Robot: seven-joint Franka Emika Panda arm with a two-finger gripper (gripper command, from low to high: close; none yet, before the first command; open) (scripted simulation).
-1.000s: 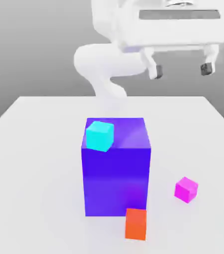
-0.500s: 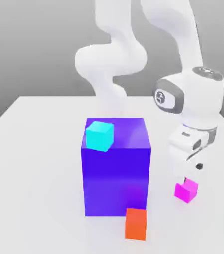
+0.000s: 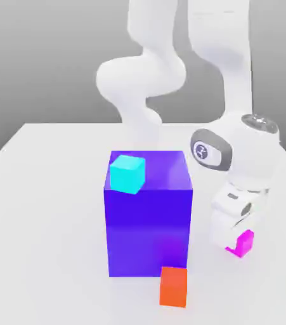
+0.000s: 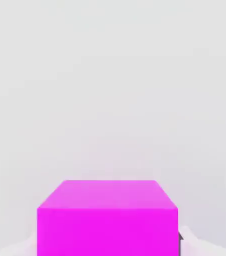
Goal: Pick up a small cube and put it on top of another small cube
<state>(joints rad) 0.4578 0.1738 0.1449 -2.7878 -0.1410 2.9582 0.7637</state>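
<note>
Snugly, the magenta cube [image 4: 107, 232] sits between gripper [image 3: 237, 244] fingers.

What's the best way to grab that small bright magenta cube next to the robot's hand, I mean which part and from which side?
Probably grip the small magenta cube by two opposite upright faces, coming straight down from above. Its faces are flat and it sits level on the white table, while the gripper's sides flank it in the hand view.
</note>
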